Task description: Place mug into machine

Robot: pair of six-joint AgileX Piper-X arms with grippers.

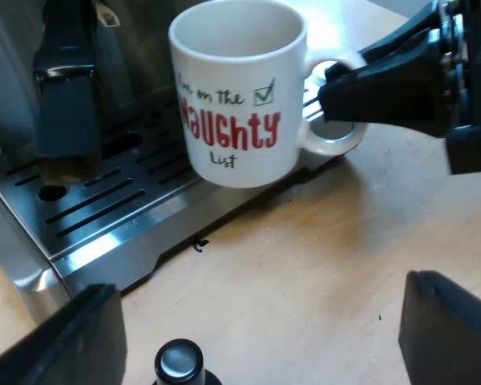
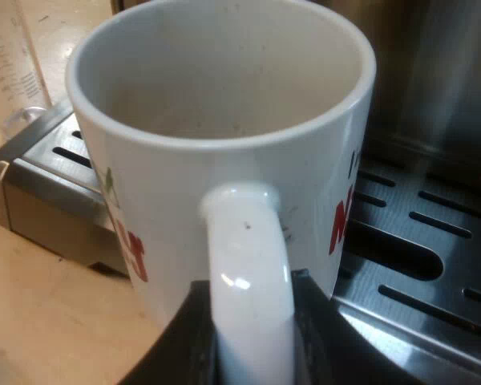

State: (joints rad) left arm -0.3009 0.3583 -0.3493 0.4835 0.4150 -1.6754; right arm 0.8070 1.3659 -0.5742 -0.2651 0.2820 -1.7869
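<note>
White ceramic with red lettering, the mug (image 1: 236, 96) hangs at the outer edge of the espresso machine's drip tray (image 1: 104, 200). It is pinched by its handle (image 2: 248, 265) between the closed fingers of my right gripper (image 2: 248, 321). The mug is upright or nearly so and empty. Part of its base is over the slotted steel and part is over the wooden table (image 1: 305, 273). I cannot tell whether it touches the tray's lip. By my reading the pick-up is done and the carry is nearly over. What is left is to bring the mug further in over the tray, set it flat under the dark part of the machine (image 1: 64, 88) that overhangs the tray's inner end, and let go. My left gripper (image 1: 256, 329) hovers low over the table near the tray's edge, fingers wide apart and holding nothing. A tamper with a black knob (image 1: 179, 361) stands on the table between those fingers, well clear of the mug's way. A measuring glass (image 2: 16, 64) stands just beside one corner of the tray, apart from the mug. The tray's slots look free, so only that overhanging part seems likely to crowd the rim.
</note>
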